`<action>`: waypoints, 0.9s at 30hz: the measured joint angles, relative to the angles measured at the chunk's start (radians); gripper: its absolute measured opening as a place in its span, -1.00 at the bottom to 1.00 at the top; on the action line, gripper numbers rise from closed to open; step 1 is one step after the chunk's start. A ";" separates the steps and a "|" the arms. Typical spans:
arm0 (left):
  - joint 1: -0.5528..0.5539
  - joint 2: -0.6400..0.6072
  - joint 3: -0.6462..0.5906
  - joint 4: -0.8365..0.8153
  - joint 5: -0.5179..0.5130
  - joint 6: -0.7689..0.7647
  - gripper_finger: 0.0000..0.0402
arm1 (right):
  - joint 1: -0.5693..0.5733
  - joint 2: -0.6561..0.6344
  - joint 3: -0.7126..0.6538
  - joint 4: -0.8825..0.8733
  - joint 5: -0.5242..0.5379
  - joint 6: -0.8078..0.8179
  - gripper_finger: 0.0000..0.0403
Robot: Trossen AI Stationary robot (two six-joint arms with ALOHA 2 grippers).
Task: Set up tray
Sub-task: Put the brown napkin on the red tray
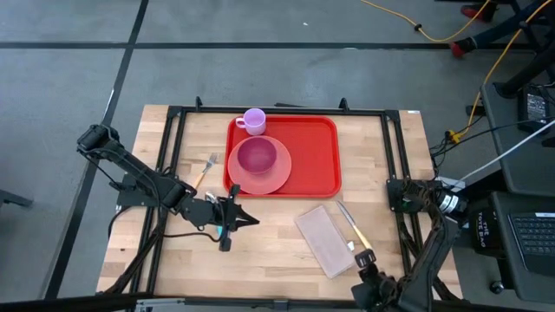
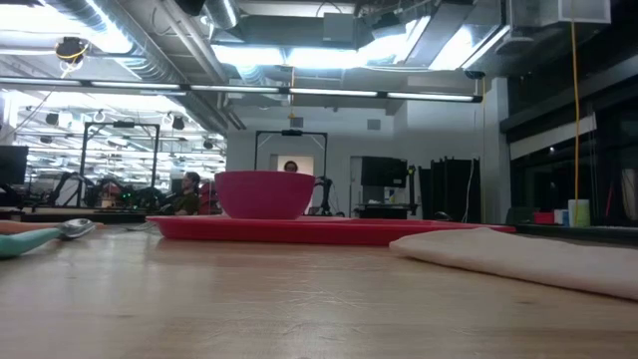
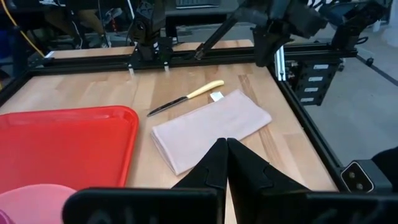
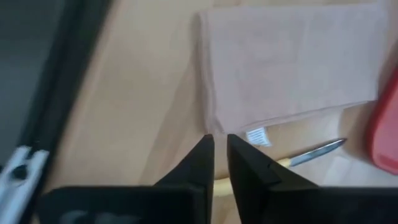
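Tray (image 1: 312,165), red and flat, lay at the far middle of the table (image 1: 269,251) in the high view, with a pink plate (image 1: 277,178) on its left part, a bowl (image 1: 257,156) on the plate and a pale cup (image 1: 253,120) at its far left corner. A fork (image 1: 205,168) lay just left of it, a folded napkin (image 1: 324,240) near its front right corner and a knife (image 1: 354,229) beside the napkin. The left gripper (image 1: 247,220) hung in front of the tray, fingers pressed together. The right gripper (image 1: 364,258) sat at the napkin's near end.

From the low view the tray (image 2: 339,230) stretched across the middle with the bowl (image 2: 264,194) on it, the napkin (image 2: 518,257) to the right

Left wrist view: closed fingers (image 3: 219,163) pointed at the napkin (image 3: 208,127), the knife (image 3: 185,98) beyond it, the tray (image 3: 68,146) alongside

Right wrist view: fingers (image 4: 200,163) nearly together with a thin gap, holding nothing, above the napkin (image 4: 286,68) edge, knife (image 4: 314,152) near
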 joint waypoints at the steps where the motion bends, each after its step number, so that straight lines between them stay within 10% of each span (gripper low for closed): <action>1: 0.000 0.000 0.000 0.000 0.000 -0.010 -0.99 | 0.002 0.000 -0.005 -0.001 0.008 -0.004 -0.72; 17: 0.002 0.000 0.000 0.000 -0.004 -0.040 -0.97 | 0.021 -0.001 -0.171 0.016 0.020 0.019 0.11; 27: 0.002 0.000 0.000 0.000 -0.037 -0.069 -0.98 | 0.020 0.000 -0.303 0.165 0.028 -0.039 0.22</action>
